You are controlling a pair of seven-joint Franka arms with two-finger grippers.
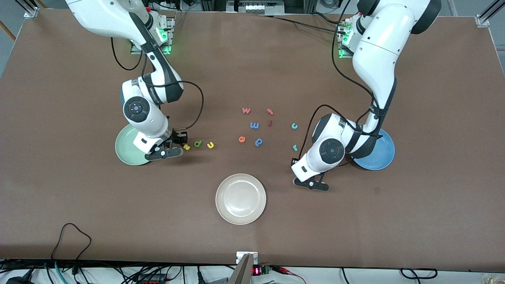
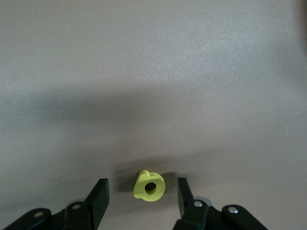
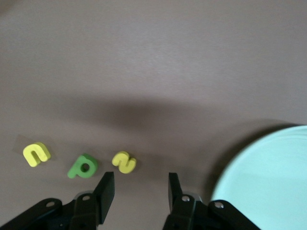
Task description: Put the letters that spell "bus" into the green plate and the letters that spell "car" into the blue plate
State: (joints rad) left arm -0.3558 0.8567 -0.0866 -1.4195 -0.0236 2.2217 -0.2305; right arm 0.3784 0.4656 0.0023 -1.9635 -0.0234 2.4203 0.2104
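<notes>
A yellow a (image 2: 149, 187) lies on the table between the fingers of my left gripper (image 2: 141, 195), which is open with a gap on each side. In the front view that gripper (image 1: 307, 177) is low over the table beside the blue plate (image 1: 380, 154) and hides the a. A teal c (image 1: 294, 126) and a teal r (image 1: 295, 147) lie close by. My right gripper (image 3: 141, 189) is open and empty, just short of the yellow s (image 3: 124, 162), green d (image 3: 83, 166) and yellow u (image 3: 36, 154). It sits (image 1: 177, 144) at the green plate's (image 1: 126, 152) edge.
A white plate (image 1: 240, 199) sits nearer the front camera, mid-table. Other letters lie in the middle: a red w (image 1: 246, 111), a blue m (image 1: 254, 125), an orange e (image 1: 242, 139), a blue p (image 1: 259, 142) and two small red pieces (image 1: 270, 111).
</notes>
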